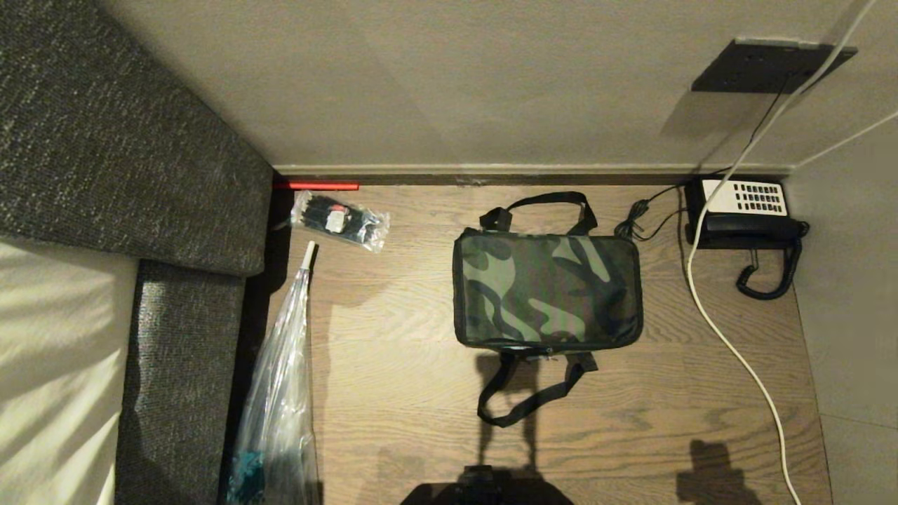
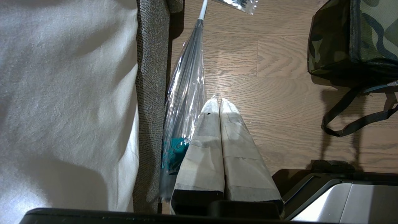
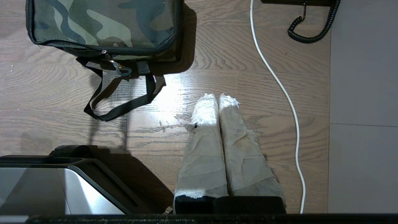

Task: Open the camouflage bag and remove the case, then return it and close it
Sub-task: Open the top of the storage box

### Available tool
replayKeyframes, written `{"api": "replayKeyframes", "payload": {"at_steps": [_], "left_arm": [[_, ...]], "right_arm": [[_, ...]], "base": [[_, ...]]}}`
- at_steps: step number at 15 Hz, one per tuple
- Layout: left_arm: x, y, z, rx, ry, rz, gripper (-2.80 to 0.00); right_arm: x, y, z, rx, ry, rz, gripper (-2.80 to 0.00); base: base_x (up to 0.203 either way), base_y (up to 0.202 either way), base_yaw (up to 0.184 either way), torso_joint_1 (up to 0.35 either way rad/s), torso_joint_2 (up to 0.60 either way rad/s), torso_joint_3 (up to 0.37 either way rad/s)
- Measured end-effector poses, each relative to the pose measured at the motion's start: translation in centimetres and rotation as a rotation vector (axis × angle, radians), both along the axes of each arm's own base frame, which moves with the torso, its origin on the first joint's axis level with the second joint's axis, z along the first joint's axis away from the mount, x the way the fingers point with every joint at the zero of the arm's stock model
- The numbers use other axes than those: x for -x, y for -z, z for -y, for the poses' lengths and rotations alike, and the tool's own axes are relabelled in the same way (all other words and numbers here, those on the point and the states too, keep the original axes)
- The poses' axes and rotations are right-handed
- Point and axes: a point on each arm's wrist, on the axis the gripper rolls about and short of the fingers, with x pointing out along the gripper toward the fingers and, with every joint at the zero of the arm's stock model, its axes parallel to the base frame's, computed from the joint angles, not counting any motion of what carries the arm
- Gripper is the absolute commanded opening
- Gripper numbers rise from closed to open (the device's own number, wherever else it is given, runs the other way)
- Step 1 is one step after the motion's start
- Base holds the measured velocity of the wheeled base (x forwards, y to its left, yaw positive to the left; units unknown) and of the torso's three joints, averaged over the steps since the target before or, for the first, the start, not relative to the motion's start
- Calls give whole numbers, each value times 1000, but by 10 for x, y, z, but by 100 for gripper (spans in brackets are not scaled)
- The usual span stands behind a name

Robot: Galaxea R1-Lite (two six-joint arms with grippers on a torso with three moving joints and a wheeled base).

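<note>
**Closed camouflage bag on a wooden floor**

The camouflage bag [image 1: 547, 289] lies zipped shut on the wooden floor [image 1: 400, 393], its 2 black strap handles [image 1: 527, 400] spread out flat. Both grippers are shut and empty. A black telephone [image 1: 744, 214] sits near the wall, a white cable [image 1: 729, 344] trailing past it. A small clear packet [image 1: 339, 220] and folded clear plastic umbrella [image 1: 280, 393] lie beside the grey sofa [image 1: 126, 154].

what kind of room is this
Probably a hotel room or bedroom corner: a wood-look floor by a wall, an upholstered grey bed frame or sofa edge with pale bedding, and a black corded telephone near the camouflage bag.
</note>
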Motion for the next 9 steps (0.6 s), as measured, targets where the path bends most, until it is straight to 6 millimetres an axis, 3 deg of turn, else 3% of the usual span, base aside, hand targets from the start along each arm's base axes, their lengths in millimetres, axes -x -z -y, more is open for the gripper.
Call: {"api": "replayKeyframes", "payload": {"at_steps": [6, 9], "left_arm": [[0, 0, 0, -1, 0, 0, -280], [0, 0, 0, -1, 0, 0, -280]], "right_arm": [[2, -3, 0, -18, -5, -17, -280], [26, -45, -2, -57, -77, 14, -280]], "base": [[0, 0, 0, 0, 0, 0], [0, 0, 0, 0, 0, 0]]}}
